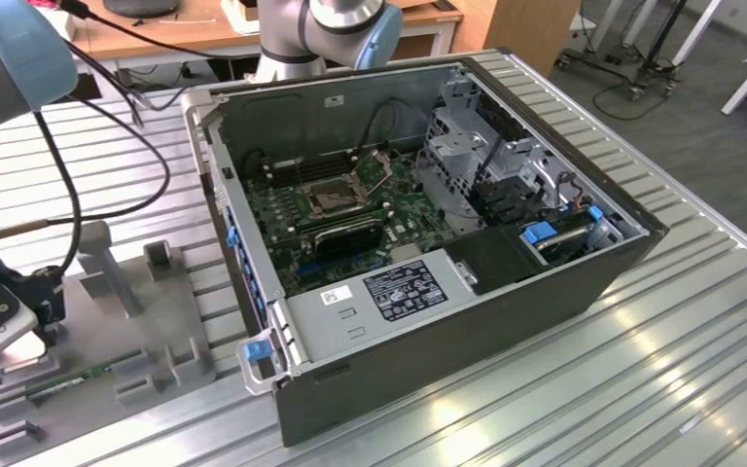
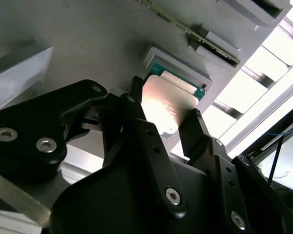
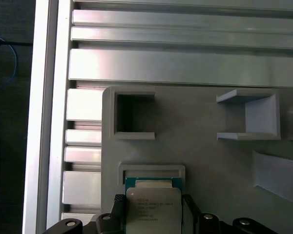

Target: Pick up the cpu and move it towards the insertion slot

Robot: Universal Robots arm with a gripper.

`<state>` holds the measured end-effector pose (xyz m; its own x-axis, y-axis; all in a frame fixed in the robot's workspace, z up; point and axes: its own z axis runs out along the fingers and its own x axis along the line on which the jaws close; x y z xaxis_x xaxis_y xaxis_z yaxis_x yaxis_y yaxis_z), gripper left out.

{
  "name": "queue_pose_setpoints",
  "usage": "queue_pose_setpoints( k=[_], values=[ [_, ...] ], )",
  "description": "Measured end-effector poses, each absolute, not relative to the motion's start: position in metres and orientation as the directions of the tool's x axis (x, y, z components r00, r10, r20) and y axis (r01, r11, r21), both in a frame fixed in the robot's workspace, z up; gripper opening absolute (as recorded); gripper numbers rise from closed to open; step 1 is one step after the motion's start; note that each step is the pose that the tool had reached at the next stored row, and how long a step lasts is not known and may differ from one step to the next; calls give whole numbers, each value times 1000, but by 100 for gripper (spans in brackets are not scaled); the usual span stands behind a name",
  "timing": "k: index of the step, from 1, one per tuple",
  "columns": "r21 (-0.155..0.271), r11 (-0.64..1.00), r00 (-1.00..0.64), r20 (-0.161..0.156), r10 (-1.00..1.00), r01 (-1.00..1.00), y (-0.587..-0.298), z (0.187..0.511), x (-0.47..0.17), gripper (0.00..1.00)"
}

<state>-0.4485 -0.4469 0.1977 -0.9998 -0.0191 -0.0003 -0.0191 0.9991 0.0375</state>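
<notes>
The cpu, a flat square chip with a silvery-beige top and a green edge, sits at its shallow grey holder on the fixture plate. My gripper has a black finger against each of two opposite sides of the chip and looks shut on it; in the second wrist view the cpu lies between the black fingers. In the exterior view the gripper is low at the exterior view's left, over the fixture. The insertion slot, a silver-framed square socket, lies on the green board inside the open computer case, far from the gripper.
The open computer case stands in the middle of the ribbed metal table. The grey fixture plate carries upright blocks and a thin green memory stick. Black cables hang above the fixture. Square pockets lie beyond the chip.
</notes>
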Motion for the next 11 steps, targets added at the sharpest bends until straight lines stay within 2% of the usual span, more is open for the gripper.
queue_pose_setpoints(
  k=[11],
  values=[
    [38,999,-1000,0,-19,-19,-447,216,-449,55]
  ],
)
